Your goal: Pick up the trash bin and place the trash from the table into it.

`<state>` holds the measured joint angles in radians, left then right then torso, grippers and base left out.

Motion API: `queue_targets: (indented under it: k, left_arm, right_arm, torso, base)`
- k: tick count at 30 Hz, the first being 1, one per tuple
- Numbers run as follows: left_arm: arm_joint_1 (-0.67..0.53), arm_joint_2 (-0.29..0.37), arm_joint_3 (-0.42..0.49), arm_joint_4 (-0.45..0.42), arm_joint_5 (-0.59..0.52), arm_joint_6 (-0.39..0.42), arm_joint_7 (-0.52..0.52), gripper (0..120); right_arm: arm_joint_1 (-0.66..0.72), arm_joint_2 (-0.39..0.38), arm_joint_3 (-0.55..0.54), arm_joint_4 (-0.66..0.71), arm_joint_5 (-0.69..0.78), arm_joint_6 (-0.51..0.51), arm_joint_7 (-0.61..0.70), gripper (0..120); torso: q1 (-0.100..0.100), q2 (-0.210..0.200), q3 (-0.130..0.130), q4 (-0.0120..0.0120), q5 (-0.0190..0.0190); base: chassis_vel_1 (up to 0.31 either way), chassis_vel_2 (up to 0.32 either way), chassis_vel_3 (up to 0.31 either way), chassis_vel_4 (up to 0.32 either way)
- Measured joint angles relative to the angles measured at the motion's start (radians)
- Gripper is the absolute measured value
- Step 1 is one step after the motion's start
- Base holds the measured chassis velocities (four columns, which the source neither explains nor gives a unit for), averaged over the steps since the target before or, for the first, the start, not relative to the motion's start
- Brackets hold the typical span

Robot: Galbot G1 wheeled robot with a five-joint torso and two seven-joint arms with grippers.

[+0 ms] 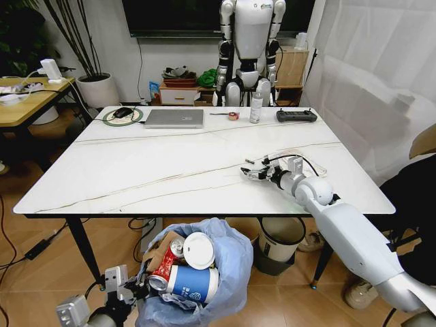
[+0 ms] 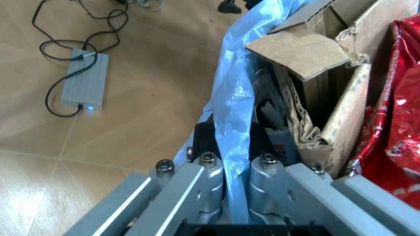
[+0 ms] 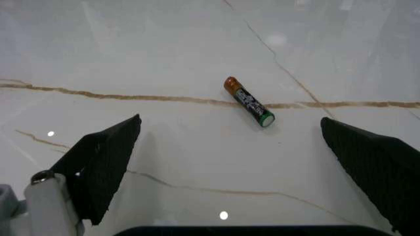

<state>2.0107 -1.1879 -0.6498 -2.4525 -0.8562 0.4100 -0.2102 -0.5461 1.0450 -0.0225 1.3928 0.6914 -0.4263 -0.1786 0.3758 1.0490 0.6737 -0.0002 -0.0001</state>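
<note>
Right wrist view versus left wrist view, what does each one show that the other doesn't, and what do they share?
The right wrist view has a battery lying on the table, between the open pads of the right tool.

The left wrist view has the left tool shut on the trash bin liner edge, with cardboard and a red can inside, and wood floor with a power adapter.

Shared: each looks out past its own tool.

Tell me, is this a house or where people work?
Probably an office or a robot lab. A laptop sits on the white table, a humanoid robot stands by the back wall, and there is a wooden desk at the side.
</note>
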Motion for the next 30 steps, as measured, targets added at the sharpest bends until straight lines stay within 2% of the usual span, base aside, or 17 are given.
queue_targets:
  k: [4,8,12,14,17,18,24,25,28,30]
  left_arm:
    - [-0.001,0.000,0.000,0.000,-0.001,0.000,0.000,0]
    - [-0.001,0.000,0.000,0.001,-0.001,0.000,0.000,0]
    - [-0.002,0.000,0.001,0.002,-0.001,-0.001,0.000,0]
    - [-0.002,0.000,0.002,0.002,-0.001,-0.001,0.000,0]
    - [-0.004,0.000,0.003,0.003,-0.001,-0.001,0.000,0]
    - [-0.004,0.000,0.004,0.003,-0.001,-0.001,0.000,0]
    - [-0.003,0.000,0.003,0.003,-0.001,-0.001,0.000,0]
    - [-0.003,0.000,0.002,0.003,-0.001,-0.001,0.000,0]
    - [-0.003,0.001,0.002,0.002,-0.001,-0.001,0.000,0]
    - [-0.003,0.000,0.002,0.002,-0.001,-0.001,0.000,0]
  right_arm:
    - [0.009,0.009,-0.006,-0.014,-0.020,0.001,0.001,99]
    - [0.015,0.016,-0.010,-0.031,-0.047,0.007,0.003,90]
    - [0.021,0.008,-0.013,-0.036,-0.055,0.006,0.006,71]
    - [0.021,0.005,-0.013,-0.035,-0.055,0.005,0.006,68]
    - [0.020,0.001,-0.014,-0.030,-0.054,0.002,0.009,56]
    - [0.018,-0.001,-0.016,-0.027,-0.054,0.001,0.010,49]
    - [0.016,-0.004,-0.018,-0.024,-0.054,0.001,0.010,32]
    - [0.016,-0.005,-0.020,-0.023,-0.054,0.000,0.010,25]
    - [0.014,-0.010,-0.024,-0.020,-0.054,0.000,0.012,11]
    - [0.014,-0.012,-0.025,-0.020,-0.054,0.000,0.012,10]
  torso:
    - [0.000,0.000,0.000,-0.0001,-0.0001]
    - [0.000,0.000,0.000,0.0000,-0.0001]
    - [0.000,0.000,0.000,0.0003,0.0001]
    - [0.000,0.000,0.000,0.0003,0.0001]
    - [0.000,0.000,0.000,0.0002,0.0000]
    - [0.000,0.000,0.000,0.0001,0.0001]
    - [0.000,0.000,0.000,0.0001,0.0000]
    - [0.000,0.000,0.000,0.0001,0.0000]
    - [0.000,0.000,0.000,-0.0001,0.0000]
    - [0.000,0.000,0.000,-0.0002,-0.0001]
  base:
    - [0.000,0.000,0.000,0.000]
    - [0.000,0.000,0.000,0.000]
    - [0.000,0.000,0.000,0.000]
    - [0.000,0.000,0.000,0.000]
    - [0.000,0.000,0.000,0.000]
    - [0.000,0.000,0.000,0.000]
    - [0.000,0.000,0.000,0.000]
    - [0.000,0.000,0.000,0.000]
    - [0.000,0.000,0.000,0.000]
    - [0.000,0.000,0.000,0.000]
